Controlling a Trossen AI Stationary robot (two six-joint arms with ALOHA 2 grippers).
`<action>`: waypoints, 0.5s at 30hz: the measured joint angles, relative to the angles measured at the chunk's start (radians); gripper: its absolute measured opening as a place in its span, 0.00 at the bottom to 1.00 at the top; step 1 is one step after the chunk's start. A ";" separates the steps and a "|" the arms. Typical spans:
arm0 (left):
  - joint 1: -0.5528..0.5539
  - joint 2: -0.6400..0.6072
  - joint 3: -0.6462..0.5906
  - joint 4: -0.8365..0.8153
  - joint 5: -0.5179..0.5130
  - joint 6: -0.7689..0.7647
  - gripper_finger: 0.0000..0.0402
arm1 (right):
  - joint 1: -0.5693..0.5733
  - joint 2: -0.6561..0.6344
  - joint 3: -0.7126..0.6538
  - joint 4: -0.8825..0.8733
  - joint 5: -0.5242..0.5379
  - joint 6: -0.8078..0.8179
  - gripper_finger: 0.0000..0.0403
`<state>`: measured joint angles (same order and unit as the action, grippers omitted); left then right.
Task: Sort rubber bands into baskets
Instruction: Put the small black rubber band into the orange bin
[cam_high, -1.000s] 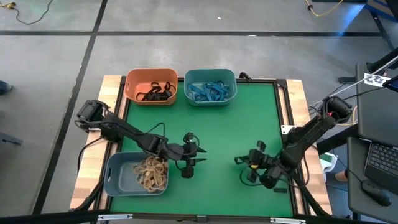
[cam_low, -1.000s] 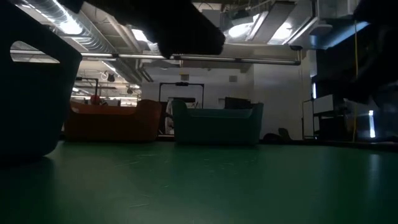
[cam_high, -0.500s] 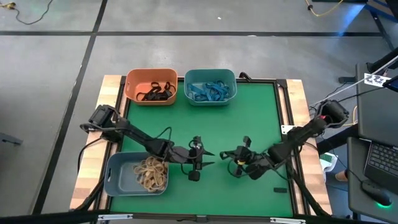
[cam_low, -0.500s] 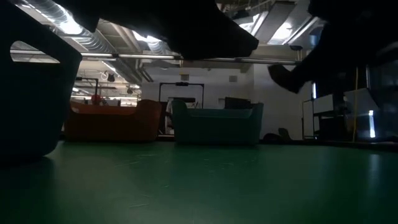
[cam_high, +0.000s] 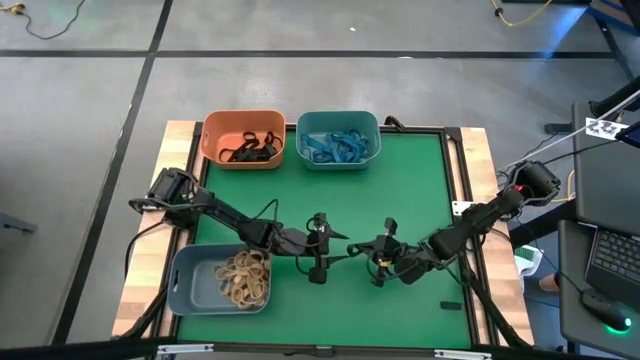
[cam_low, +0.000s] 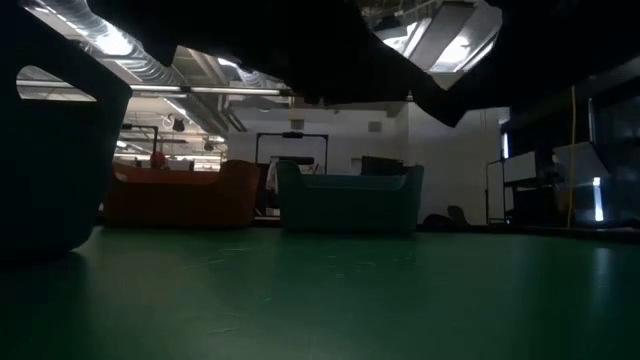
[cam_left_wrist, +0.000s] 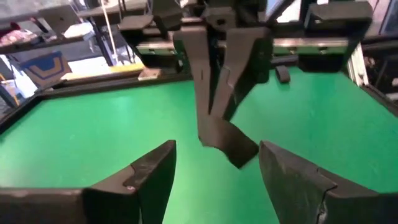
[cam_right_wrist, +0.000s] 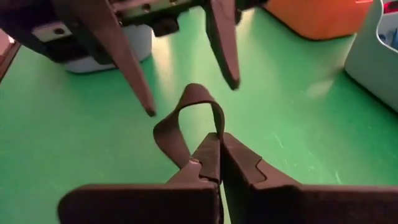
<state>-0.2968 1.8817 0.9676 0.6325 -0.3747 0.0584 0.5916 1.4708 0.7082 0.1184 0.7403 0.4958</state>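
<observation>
Two grippers meet nose to nose over the green surface (cam_high: 420, 180), near its front middle, a placement that reads as a handover between arms.

Item: right gripper (cam_right_wrist: 219, 149), jaws pinched tight on a dark rubber band (cam_right_wrist: 186, 121) whose loop stands up free ahead of the tips, presented toward the other arm.

Item: left gripper (cam_left_wrist: 214, 165), jaws spread wide either side of that loop (not touching it, as far as the wrist views show), placed to close on it.

Item: orange basket (cam_high: 243, 139), far side of the surface; holds black bands.

Item: teal basket (cam_high: 338, 138), just beside the orange one; holds blue-teal bands.

Item: grey-blue basket (cam_high: 220, 279), near left corner beside the left arm; holds a heap of tan bands.

Judgement: the dark band most likely belongs with the black ones in the orange basket.
</observation>
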 joint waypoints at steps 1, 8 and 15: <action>0.003 0.007 0.000 0.017 0.001 -0.001 0.57 | -0.005 0.000 0.000 0.007 0.000 -0.005 0.01; 0.012 0.012 0.000 0.060 0.057 -0.002 0.56 | -0.026 0.000 0.000 0.027 -0.018 -0.023 0.01; 0.025 0.012 0.000 0.054 0.060 -0.002 0.40 | -0.025 0.000 0.000 0.075 -0.018 -0.082 0.01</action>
<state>-0.2714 1.8942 0.9676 0.6860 -0.3143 0.0566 0.5669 1.4709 0.7078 0.1938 0.7219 0.4137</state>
